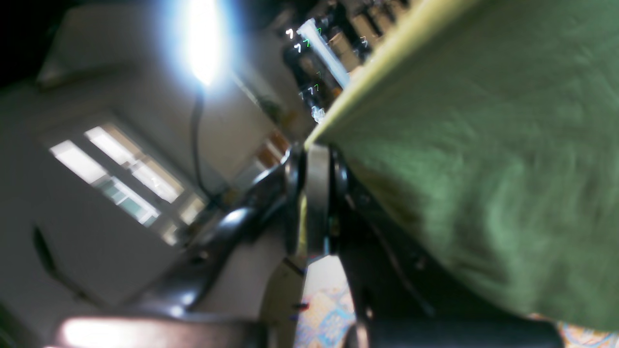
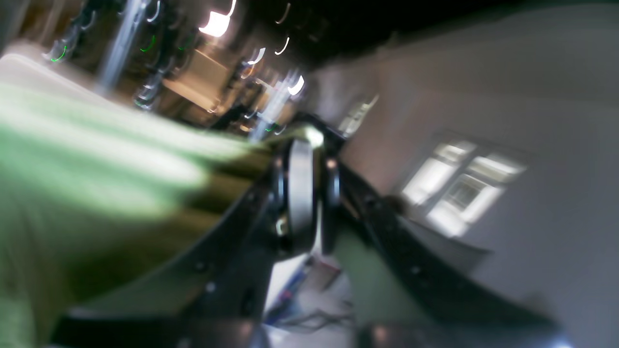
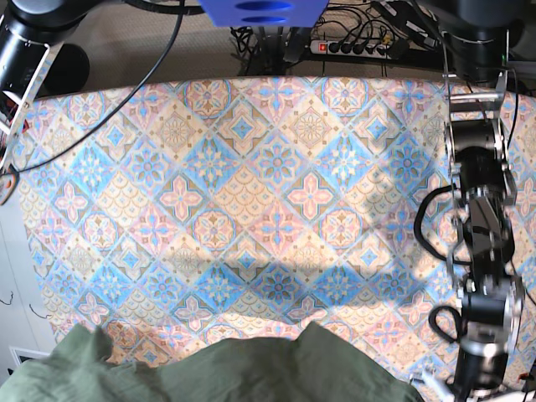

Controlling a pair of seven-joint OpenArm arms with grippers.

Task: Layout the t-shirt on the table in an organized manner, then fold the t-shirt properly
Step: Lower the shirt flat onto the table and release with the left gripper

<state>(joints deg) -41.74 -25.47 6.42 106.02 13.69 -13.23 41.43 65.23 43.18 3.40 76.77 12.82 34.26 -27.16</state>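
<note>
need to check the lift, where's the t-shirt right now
In the base view the t-shirt hangs along the bottom edge, above the table's near side; each wrist view shows a gripper shut on its hem.

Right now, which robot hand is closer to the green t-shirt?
Neither: both are touching it. The left gripper pinches the t-shirt at one edge, and the right gripper pinches another edge.
</note>
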